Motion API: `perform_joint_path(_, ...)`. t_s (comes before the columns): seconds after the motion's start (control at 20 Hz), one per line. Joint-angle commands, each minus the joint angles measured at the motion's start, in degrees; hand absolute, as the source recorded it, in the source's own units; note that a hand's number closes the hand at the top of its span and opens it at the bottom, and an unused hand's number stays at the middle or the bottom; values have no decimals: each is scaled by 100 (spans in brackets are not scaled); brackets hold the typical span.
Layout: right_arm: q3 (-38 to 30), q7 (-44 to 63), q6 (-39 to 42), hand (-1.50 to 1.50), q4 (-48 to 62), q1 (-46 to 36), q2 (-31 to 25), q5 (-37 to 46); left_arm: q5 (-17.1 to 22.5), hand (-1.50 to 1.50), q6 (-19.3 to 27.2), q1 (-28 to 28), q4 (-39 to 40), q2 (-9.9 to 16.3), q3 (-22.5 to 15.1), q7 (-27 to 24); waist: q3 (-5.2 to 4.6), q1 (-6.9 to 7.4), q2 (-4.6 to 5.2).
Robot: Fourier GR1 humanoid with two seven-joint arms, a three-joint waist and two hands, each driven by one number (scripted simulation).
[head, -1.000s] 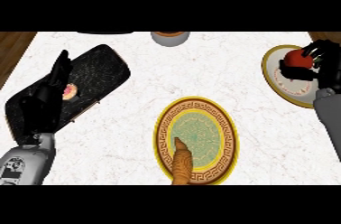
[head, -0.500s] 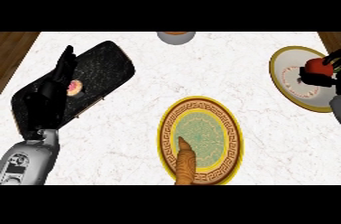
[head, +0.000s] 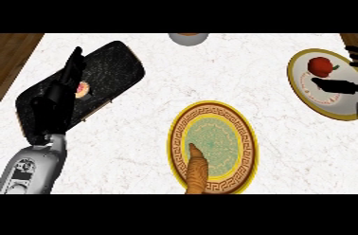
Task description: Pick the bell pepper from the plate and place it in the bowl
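The white marbled desk (head: 210, 87) fills the view, with a strip of brown wood along its left edge. On its left part lies a dark speckled tray (head: 111, 73), set on a slant, and on it a small round pink-and-white item (head: 82, 88), too small to tell what it is. The left robot hand (head: 59, 94) stands over this tray at the end of a grey forearm that comes in from the lower left; its fingers are straight and point up toward the far edge, holding nothing.

Near the middle, toward the lower edge, sits a round plate with a gold and brown patterned rim and a green centre (head: 237, 130). A brown croissant (head: 197, 170) lies on its lower left part and reaches over the rim.

At the right edge sits a white plate with a yellow rim (head: 302, 63). The red bell pepper (head: 321, 65) lies on its upper part. The right robot hand (head: 334, 85) shows only as dark fingers stretched across that plate just below the pepper, near it but apart from it; they look straight and hold nothing.

At the top edge a grey round vessel (head: 187, 38) is partly cut off.
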Motion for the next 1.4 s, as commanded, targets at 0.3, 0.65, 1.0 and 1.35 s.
perform_joint_path(0.3, -961, -1465, 678, -150, 352, 243, -247, -868, -115, 0, 54, 74, 122, -61, 12, -132, -5, -98, -23)
perform_joint_path(0.65, -1435, -1847, 1903, -150, 519, 598, -793, -1366, 188, 0, -224, 309, -122, 198, 369, -46, -23, -226, -117)
perform_joint_path(1.0, -1570, -2266, 3317, -150, 593, 1152, -1090, -1611, -141, 0, -38, 236, -111, -21, 181, 168, -29, -306, -149)
perform_joint_path(1.35, -1505, -2919, 4011, -150, 553, 1774, -1278, -1623, -221, 0, -103, -53, 4, -65, 262, 307, -29, -345, -153)
